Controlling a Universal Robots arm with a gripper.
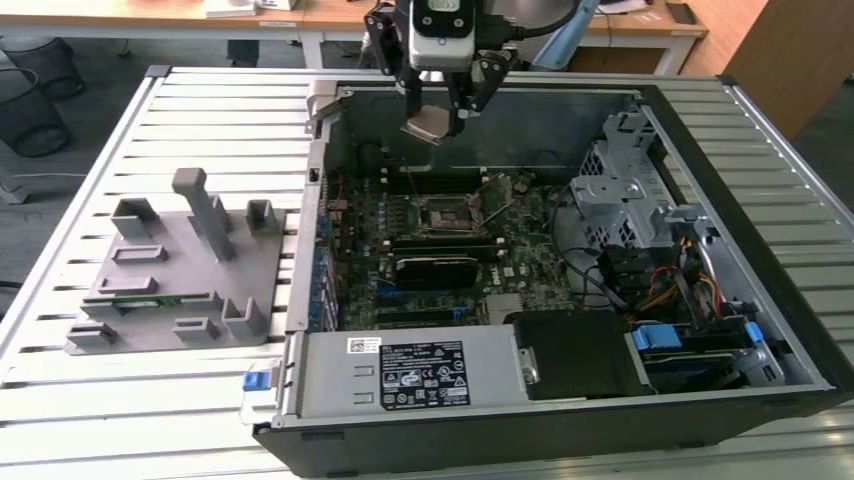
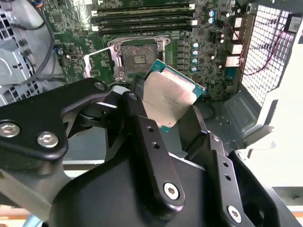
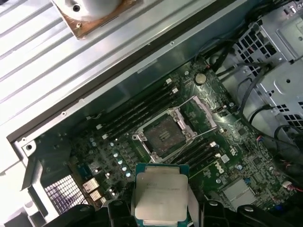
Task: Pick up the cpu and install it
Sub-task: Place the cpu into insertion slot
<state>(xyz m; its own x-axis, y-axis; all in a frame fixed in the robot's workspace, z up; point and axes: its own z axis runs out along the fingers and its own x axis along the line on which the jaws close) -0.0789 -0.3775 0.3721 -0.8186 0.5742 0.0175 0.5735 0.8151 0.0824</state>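
My gripper [image 1: 439, 113] hangs over the far side of the open computer case [image 1: 747, 120], shut on the cpu [image 1: 430, 129]. The cpu is a small square chip with a silvery top and a green rim, held tilted between the two black fingers [image 2: 138, 111]. In both wrist views the cpu [image 2: 168, 97] [image 3: 161, 193] is in the air above the motherboard. The dark square socket [image 1: 446, 214] [image 2: 137, 57] [image 3: 164, 136] lies below it with its metal frame swung open.
A grey plastic fixture [image 1: 174, 270] with a green circuit strip [image 1: 144, 299] sits on the slatted table [image 1: 80, 400] at the exterior view's left. Memory sticks [image 2: 142, 14] flank the socket. A metal drive cage [image 1: 627, 190], cables [image 1: 667, 290] and the power supply [image 1: 414, 375] crowd the case.
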